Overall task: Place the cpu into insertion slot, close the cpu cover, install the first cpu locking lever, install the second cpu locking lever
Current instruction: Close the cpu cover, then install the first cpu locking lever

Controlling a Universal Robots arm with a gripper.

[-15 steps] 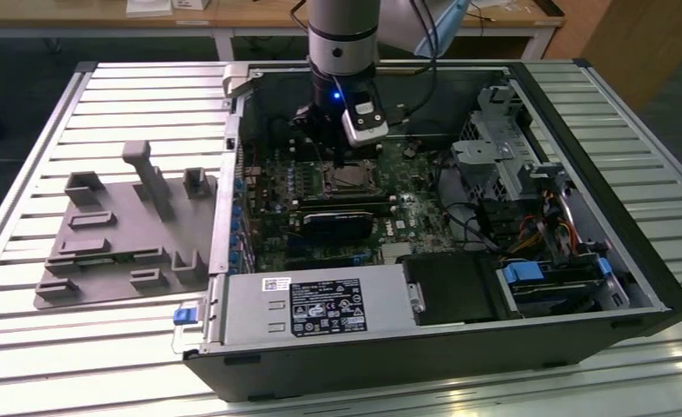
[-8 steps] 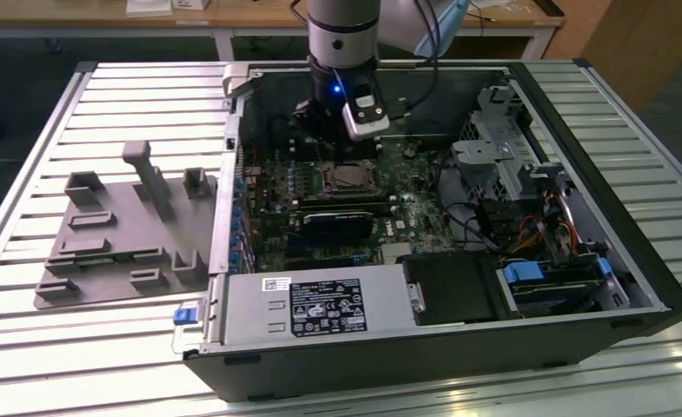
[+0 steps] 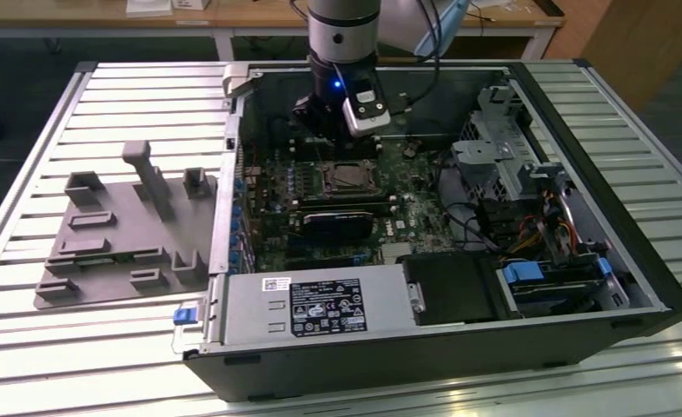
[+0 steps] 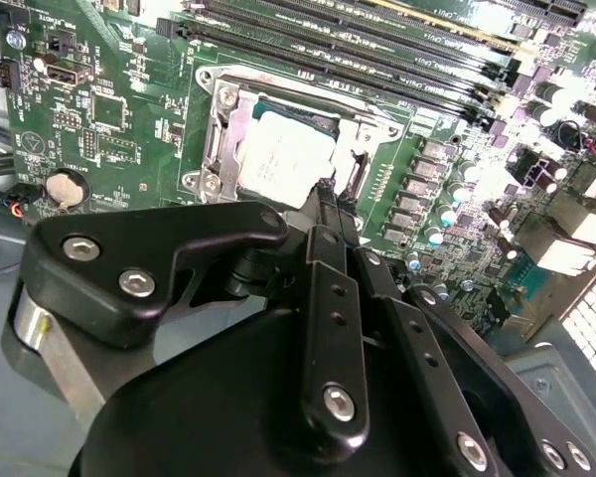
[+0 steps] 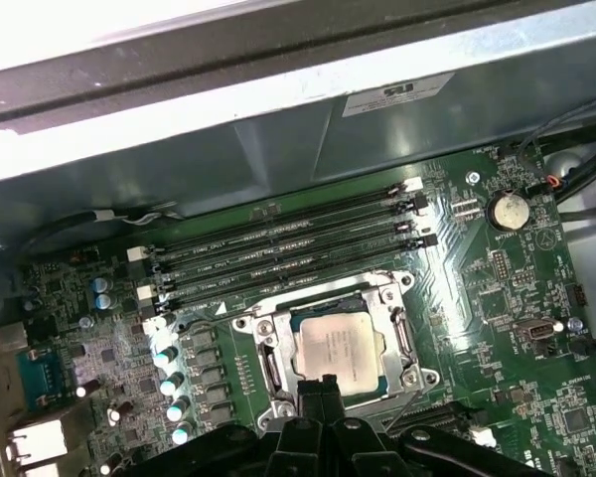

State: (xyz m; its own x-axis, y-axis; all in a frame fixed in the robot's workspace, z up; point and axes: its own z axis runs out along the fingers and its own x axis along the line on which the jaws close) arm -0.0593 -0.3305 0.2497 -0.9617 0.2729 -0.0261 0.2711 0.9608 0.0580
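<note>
First wrist view: cpu (image 5: 335, 345) seated in insertion slot (image 5: 276, 370), cpu cover (image 5: 323, 301) lying over its edges. Tool (image 5: 323, 383): narrow, drawn together, nothing held, tip at the cover's edge. Judged risk: a sideways slip off the frame could scrape the motherboard (image 5: 497, 298).

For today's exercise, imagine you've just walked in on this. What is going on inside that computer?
A robot arm reaches down into an open computer case lying on a slatted table. Its claw hangs right at the edge of the insertion slot on the green motherboard. The cpu already sits in the slot, with the cpu cover lying as a frame around it. I cannot tell whether the locking levers are latched.
</note>
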